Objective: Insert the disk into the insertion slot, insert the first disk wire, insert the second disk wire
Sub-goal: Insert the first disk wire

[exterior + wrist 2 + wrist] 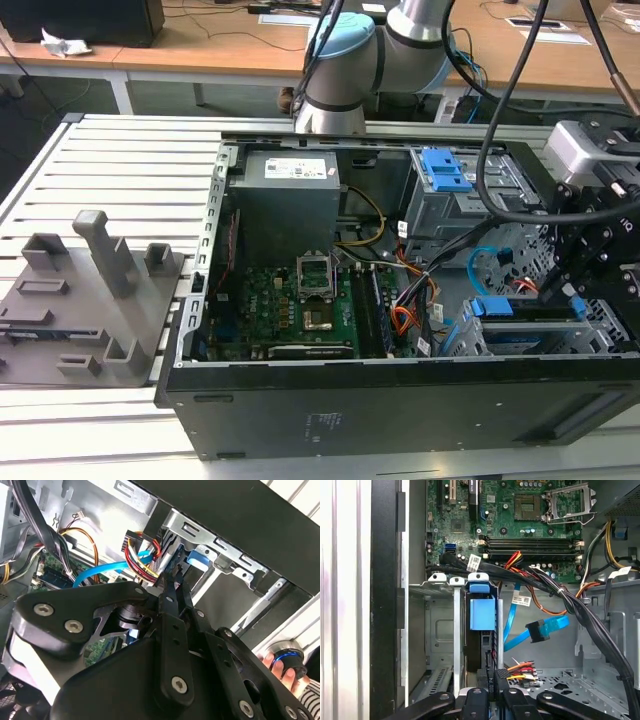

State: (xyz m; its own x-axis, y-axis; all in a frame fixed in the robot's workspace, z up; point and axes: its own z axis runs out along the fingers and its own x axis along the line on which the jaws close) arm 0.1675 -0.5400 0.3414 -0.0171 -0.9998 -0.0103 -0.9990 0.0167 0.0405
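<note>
Gripping a black-plugged red-yellow wire bundle (492,679) in its jaws, the black gripper (492,694) sits just beside the blue-framed silver hard drive (482,614), which is seated in the silver sheet-metal bay (456,630). The flat light-blue cable (555,625) hangs free nearby

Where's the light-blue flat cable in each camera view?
Exterior view: light-blue cable loops beside the disk, toward the exterior view's right.
Second wrist view: runs between motherboard and red-yellow wires.
First wrist view: beside the disk, dark connector at its end.
Shared landmark: the green motherboard.
</note>
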